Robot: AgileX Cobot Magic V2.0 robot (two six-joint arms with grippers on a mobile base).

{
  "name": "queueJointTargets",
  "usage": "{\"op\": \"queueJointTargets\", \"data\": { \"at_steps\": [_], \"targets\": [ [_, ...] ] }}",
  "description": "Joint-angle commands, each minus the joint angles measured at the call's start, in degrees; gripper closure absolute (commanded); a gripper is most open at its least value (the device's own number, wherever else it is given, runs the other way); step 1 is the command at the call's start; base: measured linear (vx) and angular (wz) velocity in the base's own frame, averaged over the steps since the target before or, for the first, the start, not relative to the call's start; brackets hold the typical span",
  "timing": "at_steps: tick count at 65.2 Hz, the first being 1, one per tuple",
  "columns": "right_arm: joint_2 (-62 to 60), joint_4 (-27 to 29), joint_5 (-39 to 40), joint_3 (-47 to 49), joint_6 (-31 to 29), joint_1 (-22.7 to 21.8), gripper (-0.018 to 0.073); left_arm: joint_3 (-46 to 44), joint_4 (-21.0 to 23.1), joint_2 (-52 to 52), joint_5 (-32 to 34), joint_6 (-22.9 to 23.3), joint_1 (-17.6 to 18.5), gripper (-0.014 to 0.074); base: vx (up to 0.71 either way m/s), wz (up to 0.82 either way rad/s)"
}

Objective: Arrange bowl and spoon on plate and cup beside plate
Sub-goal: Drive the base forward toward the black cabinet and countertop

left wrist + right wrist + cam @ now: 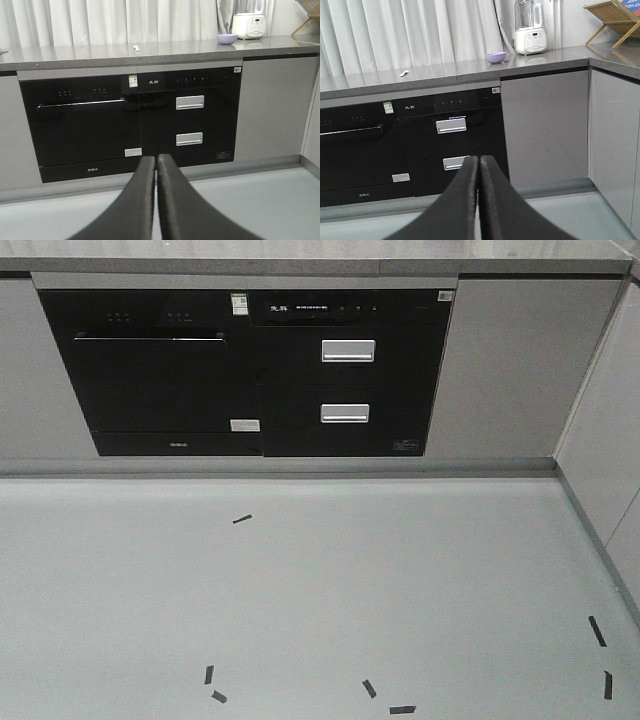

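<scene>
Nothing is arranged yet, it seems. The bowl (227, 38) and the spoon (135, 48) lie well apart on the table (175, 51). Plate and cup cannot be made out. The left pincer (155, 159) and right pincer (479, 158) are closed, holding nothing.

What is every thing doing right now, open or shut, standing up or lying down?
left tool: shut, holding nothing
right tool: shut, holding nothing
bowl: upright on the counter
spoon: lying flat on the counter, apart from the bowl
black door: shut
two drawers: both shut
</scene>
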State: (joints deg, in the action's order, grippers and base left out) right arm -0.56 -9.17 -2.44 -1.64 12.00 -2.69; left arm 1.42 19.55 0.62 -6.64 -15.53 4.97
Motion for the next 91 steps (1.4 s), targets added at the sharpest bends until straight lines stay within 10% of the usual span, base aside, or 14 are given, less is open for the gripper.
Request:
{"op": "queueJointTargets", "data": {
  "at_steps": [1,91],
  "targets": [
    [-0.60,-0.17,4.25,-0.81,-0.50,-0.24,0.0564,1.43,0.71,0.98,4.18,-0.11,-0.07,0.0603,0.02,0.02],
    [-0.60,-0.17,4.32,-0.81,-0.50,-0.24,0.0564,1.43,0.71,0.98,4.18,-0.11,-0.07,0.0603,0.01,0.01]
  ]
}}
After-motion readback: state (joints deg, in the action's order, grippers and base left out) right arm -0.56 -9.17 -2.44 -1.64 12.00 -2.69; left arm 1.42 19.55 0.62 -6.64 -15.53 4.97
